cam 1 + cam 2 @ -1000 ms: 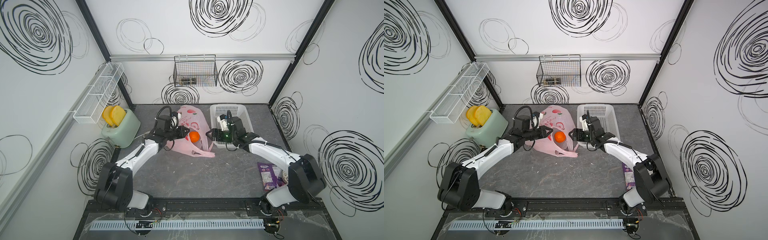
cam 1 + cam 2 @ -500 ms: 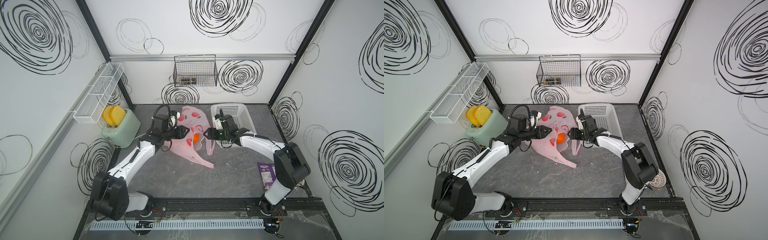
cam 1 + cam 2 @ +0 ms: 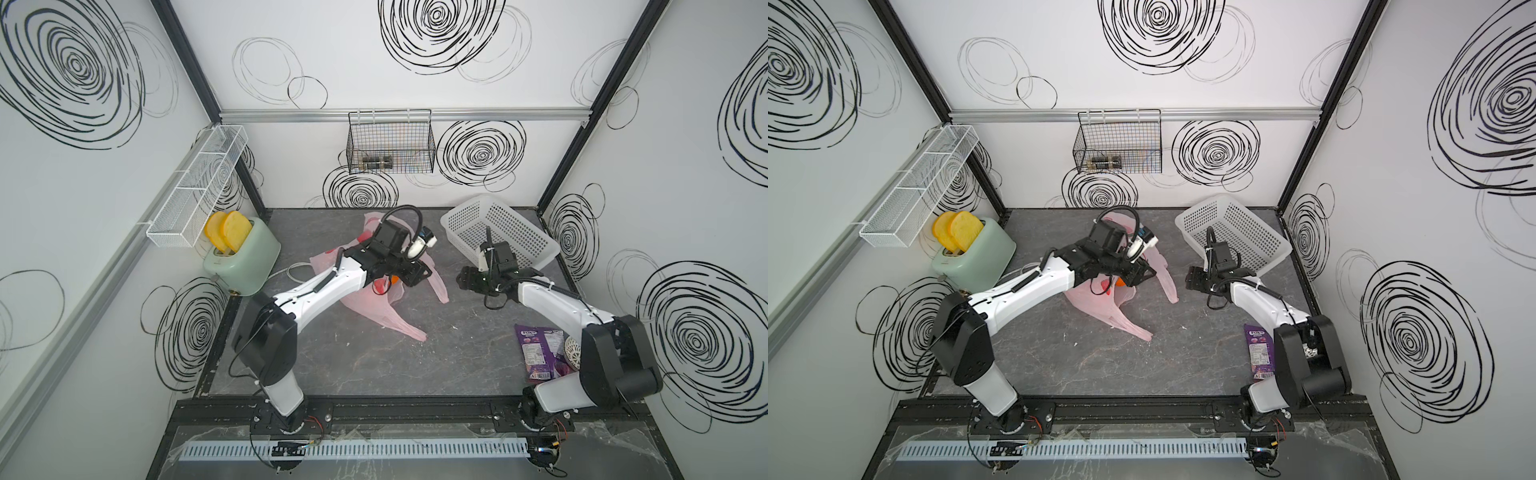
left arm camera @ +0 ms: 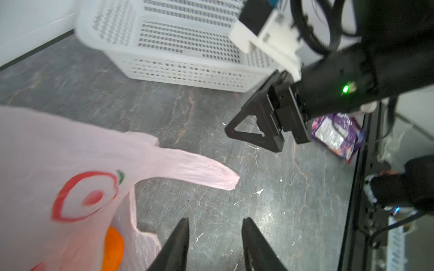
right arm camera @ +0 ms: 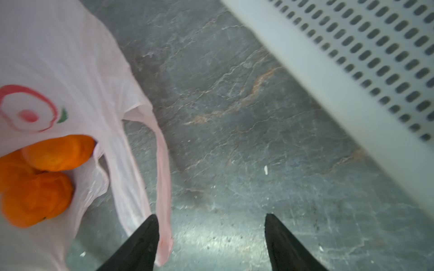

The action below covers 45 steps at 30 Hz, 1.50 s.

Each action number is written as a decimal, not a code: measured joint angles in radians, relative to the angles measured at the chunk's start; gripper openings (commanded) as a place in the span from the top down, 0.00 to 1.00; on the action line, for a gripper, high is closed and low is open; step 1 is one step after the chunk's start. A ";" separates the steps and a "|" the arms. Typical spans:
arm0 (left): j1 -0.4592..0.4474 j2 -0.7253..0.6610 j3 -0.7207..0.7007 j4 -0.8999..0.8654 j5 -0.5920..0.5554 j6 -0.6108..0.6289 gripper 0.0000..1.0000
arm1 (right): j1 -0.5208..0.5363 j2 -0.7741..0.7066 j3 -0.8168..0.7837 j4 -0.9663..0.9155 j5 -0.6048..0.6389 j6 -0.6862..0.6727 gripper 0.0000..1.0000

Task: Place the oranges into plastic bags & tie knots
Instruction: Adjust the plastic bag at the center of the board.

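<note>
The pink peach-printed carrier bag (image 3: 374, 309) lies slumped on the grey tabletop (image 3: 457, 340) near the white perforated basket (image 3: 449, 220), not touching it, with a cluster of oranges (image 5: 42, 183) at its open mouth. Its handles are untied — one handle (image 4: 199, 173) trails flat toward the basket. The left gripper (image 4: 215, 219) is spread, pinching nothing, over the bag's basket-side edge; the right gripper (image 5: 211, 215), spread wide and empty, hovers off the basket's near corner, a handle strip just beside one finger.
</note>
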 measured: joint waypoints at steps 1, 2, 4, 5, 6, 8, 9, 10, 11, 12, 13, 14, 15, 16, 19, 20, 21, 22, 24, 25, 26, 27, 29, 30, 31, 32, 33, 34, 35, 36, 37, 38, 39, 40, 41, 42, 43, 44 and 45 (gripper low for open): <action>-0.026 0.024 0.019 -0.015 -0.011 0.050 0.46 | 0.000 -0.030 -0.011 0.000 -0.026 0.000 0.27; -0.044 0.041 0.034 -0.025 -0.017 0.088 0.44 | 0.001 -0.051 -0.021 -0.001 -0.050 0.000 0.27; -0.071 0.077 0.068 -0.044 -0.030 0.169 0.40 | 0.003 -0.096 -0.047 -0.002 -0.100 -0.001 0.27; -0.077 0.093 0.082 -0.053 -0.032 0.205 0.38 | 0.003 -0.114 -0.061 -0.005 -0.120 0.000 0.27; -0.080 0.109 0.098 -0.059 -0.034 0.237 0.35 | 0.003 -0.135 -0.080 -0.012 -0.140 -0.001 0.27; -0.081 0.139 0.122 -0.066 -0.034 0.286 0.30 | 0.003 -0.173 -0.117 -0.031 -0.170 -0.001 0.27; -0.080 0.153 0.131 -0.069 -0.034 0.306 0.29 | 0.003 -0.193 -0.136 -0.040 -0.180 -0.001 0.27; -0.080 0.166 0.136 -0.071 -0.034 0.326 0.28 | 0.003 -0.212 -0.155 -0.052 -0.187 0.000 0.26; -0.080 0.175 0.137 -0.071 -0.034 0.341 0.28 | 0.003 -0.229 -0.172 -0.063 -0.190 0.001 0.26; -0.080 0.188 0.137 -0.071 -0.035 0.356 0.27 | 0.003 -0.245 -0.188 -0.074 -0.191 0.006 0.26; -0.080 0.202 0.137 -0.070 -0.037 0.370 0.27 | 0.003 -0.261 -0.205 -0.084 -0.191 0.011 0.26; -0.080 0.213 0.137 -0.070 -0.038 0.380 0.27 | 0.001 -0.273 -0.220 -0.090 -0.190 0.021 0.26; -0.081 0.227 0.137 -0.069 -0.040 0.392 0.27 | -0.002 -0.289 -0.239 -0.096 -0.189 0.034 0.27; -0.083 0.241 0.139 -0.069 -0.042 0.403 0.28 | -0.006 -0.305 -0.257 -0.100 -0.187 0.046 0.27; -0.093 0.289 0.159 -0.065 -0.061 0.434 0.29 | -0.019 -0.362 -0.312 -0.106 -0.175 0.096 0.28; -0.099 0.302 0.164 -0.062 -0.072 0.442 0.30 | -0.022 -0.380 -0.325 -0.108 -0.172 0.108 0.28; -0.106 0.317 0.169 -0.052 -0.086 0.452 0.32 | -0.024 -0.401 -0.336 -0.108 -0.167 0.118 0.28; -0.115 0.329 0.170 -0.040 -0.103 0.459 0.32 | -0.027 -0.420 -0.345 -0.106 -0.161 0.128 0.29; -0.130 0.350 0.170 -0.013 -0.133 0.462 0.32 | -0.030 -0.459 -0.362 -0.104 -0.148 0.140 0.29; -0.137 0.359 0.170 0.001 -0.146 0.463 0.32 | -0.034 -0.475 -0.369 -0.103 -0.143 0.146 0.29; -0.142 0.364 0.170 0.013 -0.154 0.463 0.32 | -0.035 -0.488 -0.375 -0.103 -0.138 0.148 0.29; -0.148 0.369 0.170 0.027 -0.164 0.464 0.32 | -0.039 -0.499 -0.380 -0.103 -0.133 0.150 0.29; -0.155 0.373 0.170 0.055 -0.175 0.466 0.33 | -0.048 -0.512 -0.385 -0.103 -0.126 0.151 0.30; -0.157 0.374 0.170 0.070 -0.183 0.467 0.35 | -0.053 -0.515 -0.386 -0.103 -0.125 0.151 0.31; -0.158 0.377 0.170 0.084 -0.190 0.468 0.36 | -0.055 -0.517 -0.388 -0.103 -0.125 0.151 0.31; -0.158 0.379 0.171 0.097 -0.198 0.469 0.37 | -0.058 -0.517 -0.389 -0.102 -0.126 0.151 0.32; -0.158 0.385 0.172 0.109 -0.206 0.470 0.37 | -0.060 -0.517 -0.391 -0.101 -0.127 0.151 0.32; -0.159 0.392 0.176 0.119 -0.212 0.470 0.37 | -0.060 -0.517 -0.394 -0.100 -0.130 0.151 0.32; -0.159 0.402 0.179 0.133 -0.217 0.470 0.37 | -0.060 -0.517 -0.397 -0.099 -0.133 0.151 0.33; -0.159 0.412 0.182 0.145 -0.225 0.470 0.37 | -0.060 -0.515 -0.399 -0.098 -0.137 0.152 0.34; -0.160 0.421 0.182 0.158 -0.233 0.471 0.37 | -0.060 -0.515 -0.399 -0.098 -0.140 0.152 0.34; -0.162 0.430 0.183 0.167 -0.240 0.473 0.37 | -0.060 -0.513 -0.400 -0.098 -0.144 0.152 0.35; -0.163 0.440 0.183 0.174 -0.250 0.474 0.38 | -0.060 -0.513 -0.401 -0.098 -0.149 0.152 0.35; -0.163 0.449 0.184 0.182 -0.255 0.475 0.41 | -0.060 -0.513 -0.401 -0.098 -0.151 0.152 0.35; -0.164 0.459 0.188 0.187 -0.259 0.476 0.48 | -0.060 -0.513 -0.402 -0.098 -0.155 0.152 0.36; -0.164 0.473 0.198 0.188 -0.262 0.479 0.56 | -0.060 -0.513 -0.402 -0.098 -0.158 0.152 0.36; -0.164 0.487 0.210 0.190 -0.264 0.478 0.65 | -0.060 -0.513 -0.404 -0.098 -0.162 0.152 0.37; -0.164 0.500 0.221 0.191 -0.267 0.475 0.71 | -0.060 -0.514 -0.406 -0.098 -0.167 0.152 0.38; -0.164 0.512 0.230 0.196 -0.266 0.481 0.77 | -0.060 -0.516 -0.410 -0.098 -0.174 0.152 0.39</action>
